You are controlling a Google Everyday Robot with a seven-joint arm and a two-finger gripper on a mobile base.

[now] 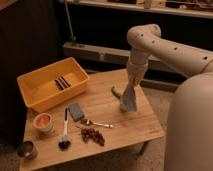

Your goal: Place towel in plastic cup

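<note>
— Do we read any lettering, label or number on the wooden table (115,117), the yellow tray (30,95) or the white arm (175,50)?

— None that we can make out; no brand, sign or figure shows on them. We see the gripper (131,84) above the table's right side with the towel (128,100) hanging from it, and the cloth bears no readable mark either.

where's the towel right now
The floppy grey-blue cloth towel hangs from the hand over the right part of the wooden table, its lower edge just right of the small pale yellow-green plastic cup.
</note>
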